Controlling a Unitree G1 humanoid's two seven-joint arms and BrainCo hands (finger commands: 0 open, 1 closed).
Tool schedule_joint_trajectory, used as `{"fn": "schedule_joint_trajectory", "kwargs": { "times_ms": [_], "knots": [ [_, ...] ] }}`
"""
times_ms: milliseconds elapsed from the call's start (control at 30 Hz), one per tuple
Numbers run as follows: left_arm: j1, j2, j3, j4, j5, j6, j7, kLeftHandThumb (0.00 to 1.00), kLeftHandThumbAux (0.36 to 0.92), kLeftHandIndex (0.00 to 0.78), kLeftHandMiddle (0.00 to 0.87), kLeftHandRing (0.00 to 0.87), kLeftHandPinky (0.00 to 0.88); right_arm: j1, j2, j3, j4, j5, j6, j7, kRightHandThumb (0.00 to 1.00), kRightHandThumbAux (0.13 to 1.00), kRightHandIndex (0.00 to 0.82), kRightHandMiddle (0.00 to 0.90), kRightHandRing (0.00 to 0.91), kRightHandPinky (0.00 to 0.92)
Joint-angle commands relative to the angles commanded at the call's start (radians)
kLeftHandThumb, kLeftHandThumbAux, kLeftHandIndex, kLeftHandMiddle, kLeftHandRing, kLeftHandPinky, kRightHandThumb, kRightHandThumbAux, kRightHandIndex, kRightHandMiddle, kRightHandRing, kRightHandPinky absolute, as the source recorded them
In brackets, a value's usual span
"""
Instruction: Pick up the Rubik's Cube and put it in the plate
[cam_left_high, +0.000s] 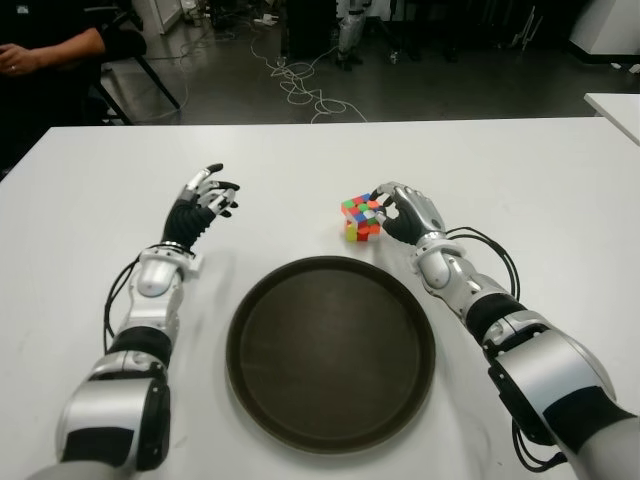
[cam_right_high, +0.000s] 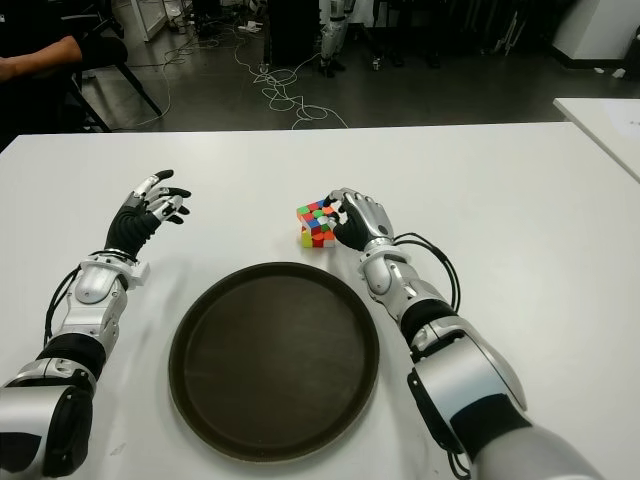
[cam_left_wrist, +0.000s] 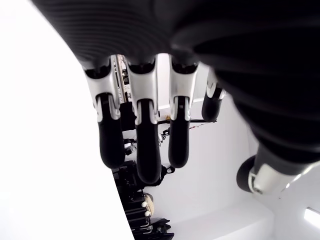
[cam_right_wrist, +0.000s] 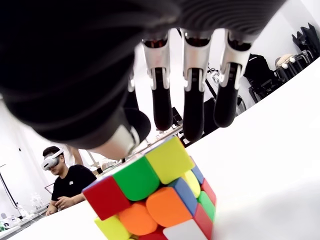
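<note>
While my right hand (cam_left_high: 405, 212) cups the cube (cam_left_high: 362, 217) at frame centre, fingers (cam_right_wrist: 192, 107) spread above it — nothing pinched. I'm mid-grasp, I judge; next, close, lift and carry to the plate (cam_left_high: 262, 400) below. Left hand (cam_left_high: 205, 200) idles upper left, fingers loose.

We see the Rubik's Cube (cam_right_wrist: 155, 200) as glossy smooth plastic w/ bright tiles. The plate (cam_left_high: 331, 352) looks dark, matt, approx. smooth plastic. The table (cam_left_high: 520, 170) is white, smooth, matt. Both hands: silver metal-like shells, black rubbery fingertips (cam_left_wrist: 148, 165).
</note>
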Motion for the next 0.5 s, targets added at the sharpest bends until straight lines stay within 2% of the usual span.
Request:
{"fn": "schedule_joint_trajectory", "kwargs": {
  "times_ms": [267, 500],
  "knots": [
    [-0.001, -0.001, 0.003, 0.003, -0.004, -0.004, -0.005, 0.097, 0.574, 0.143, 0.357, 0.428, 0.434, 0.004, -0.002, -0.001, 0.000, 0.000, -0.023, -0.014, 0.706, 0.735, 0.403, 0.314, 0.340, 0.387],
    [-0.004, -0.001, 0.004, 0.006, -0.007, 0.004, -0.011, 0.088, 0.555, 0.128, 0.332, 0.415, 0.433, 0.002, -0.004, 0.005, 0.002, -0.006, -0.023, -0.021, 0.709, 0.734, 0.402, 0.317, 0.348, 0.394]
  ]
}}
